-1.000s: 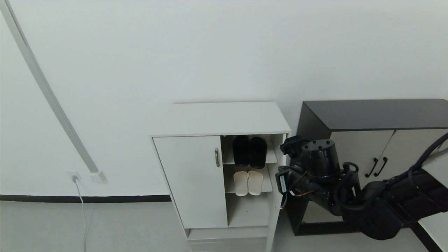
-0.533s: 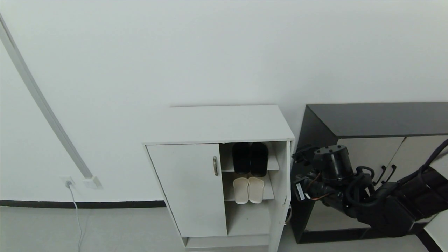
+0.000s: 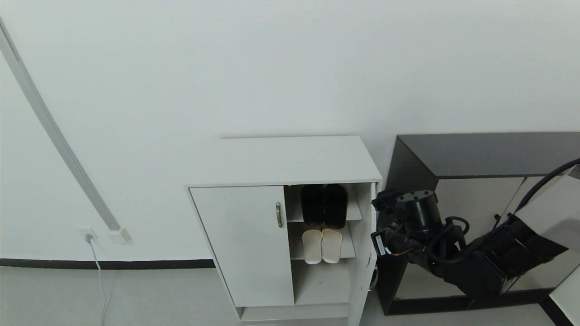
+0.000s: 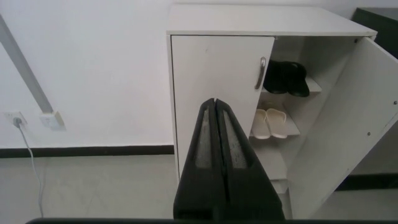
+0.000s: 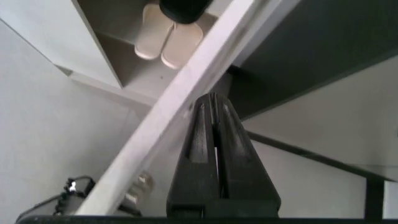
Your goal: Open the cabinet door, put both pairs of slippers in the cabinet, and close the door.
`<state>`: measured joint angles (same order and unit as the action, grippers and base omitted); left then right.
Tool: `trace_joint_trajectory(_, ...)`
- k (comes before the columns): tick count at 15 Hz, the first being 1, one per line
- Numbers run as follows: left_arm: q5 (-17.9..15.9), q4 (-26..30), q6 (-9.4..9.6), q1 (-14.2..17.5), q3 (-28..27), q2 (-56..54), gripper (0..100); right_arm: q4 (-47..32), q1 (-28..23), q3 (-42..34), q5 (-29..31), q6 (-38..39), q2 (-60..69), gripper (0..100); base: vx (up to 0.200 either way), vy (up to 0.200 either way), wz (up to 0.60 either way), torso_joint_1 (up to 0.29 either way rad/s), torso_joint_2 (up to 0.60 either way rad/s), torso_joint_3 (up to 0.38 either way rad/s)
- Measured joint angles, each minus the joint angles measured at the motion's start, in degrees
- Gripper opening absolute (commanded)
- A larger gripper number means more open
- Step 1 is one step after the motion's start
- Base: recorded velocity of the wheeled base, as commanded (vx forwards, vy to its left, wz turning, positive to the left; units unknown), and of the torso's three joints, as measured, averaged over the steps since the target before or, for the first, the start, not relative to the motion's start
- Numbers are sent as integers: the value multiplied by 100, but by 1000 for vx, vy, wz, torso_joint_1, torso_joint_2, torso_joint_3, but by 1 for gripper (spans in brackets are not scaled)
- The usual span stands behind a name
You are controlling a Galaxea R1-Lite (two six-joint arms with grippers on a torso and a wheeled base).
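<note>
White wooden cabinet, right door open; black slippers shelved above cream slippers. My left end effector, right end effector: both clenched, empty.

Cabinet base is cut off at the head view's bottom edge. Open door is seen in the left wrist view, inner face visible. Sideboard front is partly covered by the right arm and clipped at the frame edge. In the right wrist view the white slippers are overlapped by a dark shape, clipped, not identifiable.
</note>
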<state>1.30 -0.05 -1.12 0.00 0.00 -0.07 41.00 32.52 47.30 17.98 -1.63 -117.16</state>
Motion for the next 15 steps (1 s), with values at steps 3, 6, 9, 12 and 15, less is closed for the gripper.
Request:
trace_joint_trajectory(3, 6, 0, 1, 0, 0, 0, 0, 156, 29, 66, 0, 41, -180, 0, 0, 0, 0, 0, 0, 0)
trace_joint_trajectory(6, 167, 0, 1, 0, 0, 0, 0, 321, 101, 132, 5, 265, -306, 0, 0, 0, 0, 0, 0, 0)
trace_joint_trajectory(9, 167, 0, 6, 0, 0, 0, 0, 660, 234, 346, 9, 664, -629, 0, 0, 0, 0, 0, 0, 0)
trace_joint_trajectory(12, 173, -2, 1, 0, 0, 0, 0, 909, 295, 824, 29, 713, -1128, 0, 0, 0, 0, 0, 0, 0)
trace_joint_trajectory(15, 173, 0, 1, 0, 0, 0, 0, 887, 297, 1328, 18, 711, -1451, 0, 0, 0, 0, 0, 0, 0)
